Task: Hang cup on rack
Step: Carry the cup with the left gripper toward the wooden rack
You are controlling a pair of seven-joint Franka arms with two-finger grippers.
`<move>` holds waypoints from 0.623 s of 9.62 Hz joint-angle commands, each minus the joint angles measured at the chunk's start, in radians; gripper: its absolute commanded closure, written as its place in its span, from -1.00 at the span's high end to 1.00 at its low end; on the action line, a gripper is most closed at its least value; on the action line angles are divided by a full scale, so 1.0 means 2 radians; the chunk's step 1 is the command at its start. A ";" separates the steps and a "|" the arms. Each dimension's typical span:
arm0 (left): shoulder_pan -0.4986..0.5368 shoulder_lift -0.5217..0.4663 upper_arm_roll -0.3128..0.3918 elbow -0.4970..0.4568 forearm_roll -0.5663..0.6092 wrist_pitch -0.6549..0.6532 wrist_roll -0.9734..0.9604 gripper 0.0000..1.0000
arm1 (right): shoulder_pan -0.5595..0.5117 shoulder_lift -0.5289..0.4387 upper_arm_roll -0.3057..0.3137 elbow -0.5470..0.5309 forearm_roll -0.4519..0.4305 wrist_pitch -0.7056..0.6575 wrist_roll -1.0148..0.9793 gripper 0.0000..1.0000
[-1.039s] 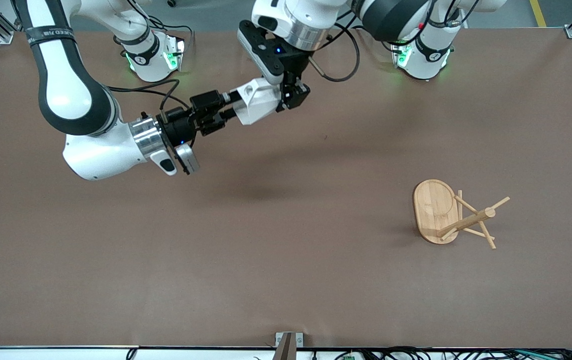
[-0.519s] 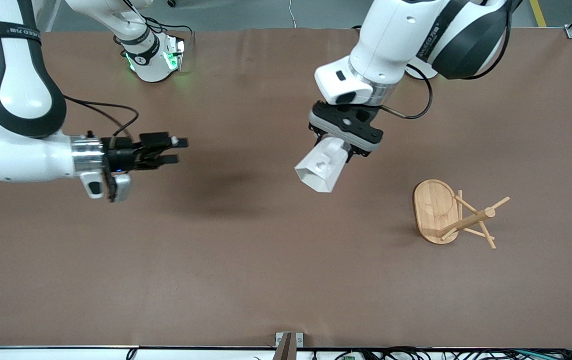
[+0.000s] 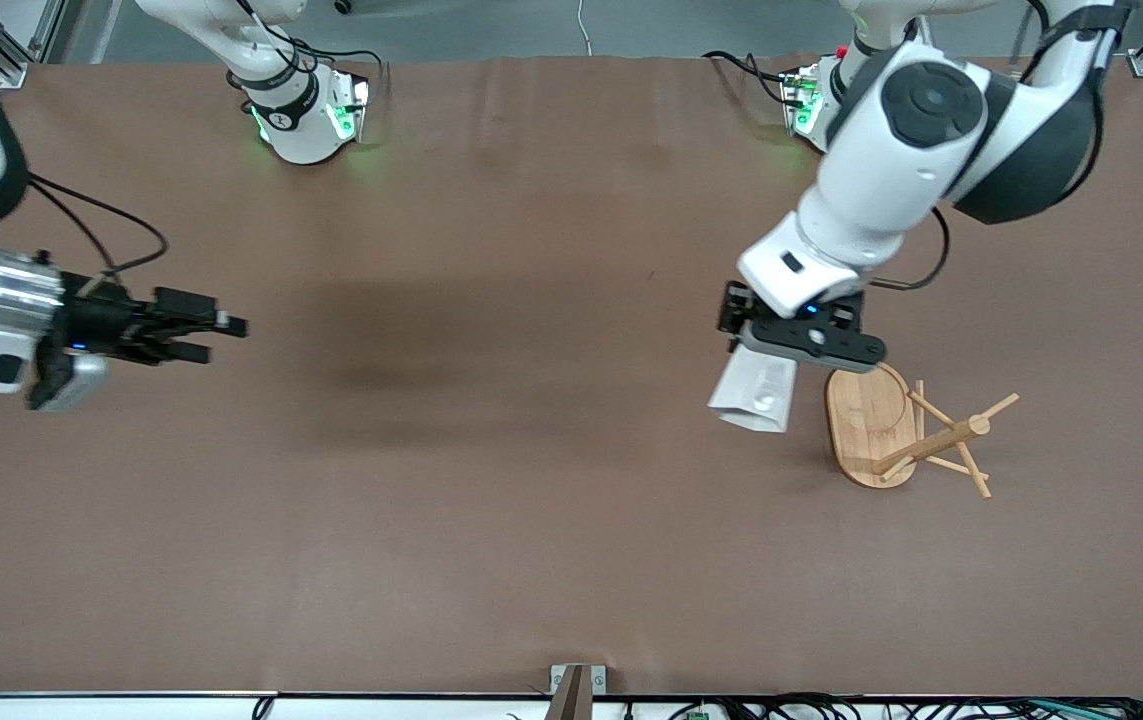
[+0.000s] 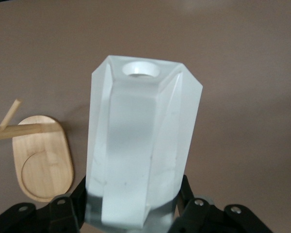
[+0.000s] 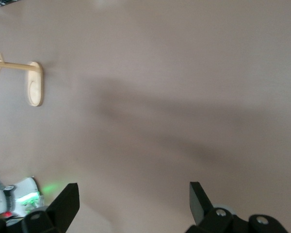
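Observation:
My left gripper (image 3: 797, 346) is shut on the white faceted cup (image 3: 755, 396) and holds it tilted in the air, just beside the rack's oval base (image 3: 863, 412), on the side toward the right arm's end. In the left wrist view the cup (image 4: 143, 141) fills the middle between the jaws, its round hole (image 4: 141, 69) showing. The bamboo rack (image 3: 931, 440) stands toward the left arm's end; it also shows in the left wrist view (image 4: 41, 162). My right gripper (image 3: 221, 336) is open and empty over the right arm's end of the table; it also shows in the right wrist view (image 5: 133, 196).
The brown table (image 3: 491, 520) is bare apart from the rack. The right arm's base (image 3: 301, 110) and the left arm's base (image 3: 811, 100) stand along the edge farthest from the front camera. The rack shows small in the right wrist view (image 5: 33, 83).
My left gripper has carried the cup from over the table's middle to beside the rack. My right gripper, which let go of the cup, has drawn back toward the right arm's end.

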 commanded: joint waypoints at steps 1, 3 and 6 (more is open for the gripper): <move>0.027 -0.059 -0.005 -0.108 -0.018 0.041 0.007 -0.97 | 0.002 -0.029 0.014 0.024 -0.106 -0.006 0.060 1.00; 0.055 -0.068 -0.005 -0.134 -0.043 0.049 0.033 -0.97 | 0.023 -0.064 0.014 0.021 -0.182 -0.008 0.086 1.00; 0.084 -0.065 -0.004 -0.152 -0.057 0.049 0.107 -0.97 | 0.027 -0.114 0.015 0.020 -0.211 -0.068 0.101 1.00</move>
